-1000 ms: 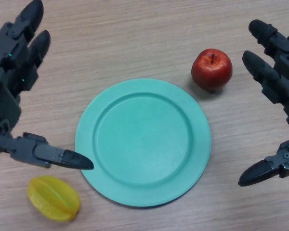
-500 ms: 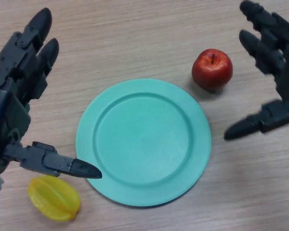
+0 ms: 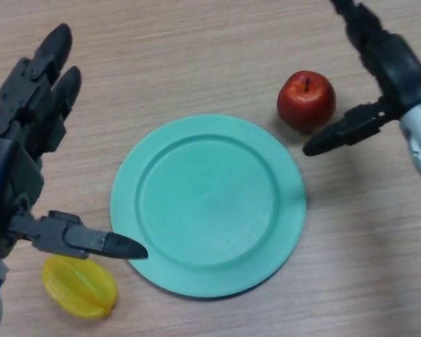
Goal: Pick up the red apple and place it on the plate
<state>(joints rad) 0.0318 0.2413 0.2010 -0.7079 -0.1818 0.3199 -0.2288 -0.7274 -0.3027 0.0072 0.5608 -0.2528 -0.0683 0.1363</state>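
The red apple (image 3: 306, 100) stands upright on the wooden table, just beyond the upper right rim of the round teal plate (image 3: 208, 203). My right hand (image 3: 389, 67) is open right beside the apple on its right, fingers reaching past it toward the far edge, thumb stretched out below the fruit. I see no contact between them. Over the table's left side my left hand (image 3: 21, 161) is open too, its thumb tip reaching the plate's lower left rim.
A yellow star fruit (image 3: 79, 286) lies at the near left, just under the left thumb and close to the plate's rim. Bare wooden tabletop (image 3: 196, 49) stretches beyond the plate.
My right hand has travelled forward and leftward, closing in on the apple from its right side. The left hand has shifted slightly; apple, plate and star fruit stay put.
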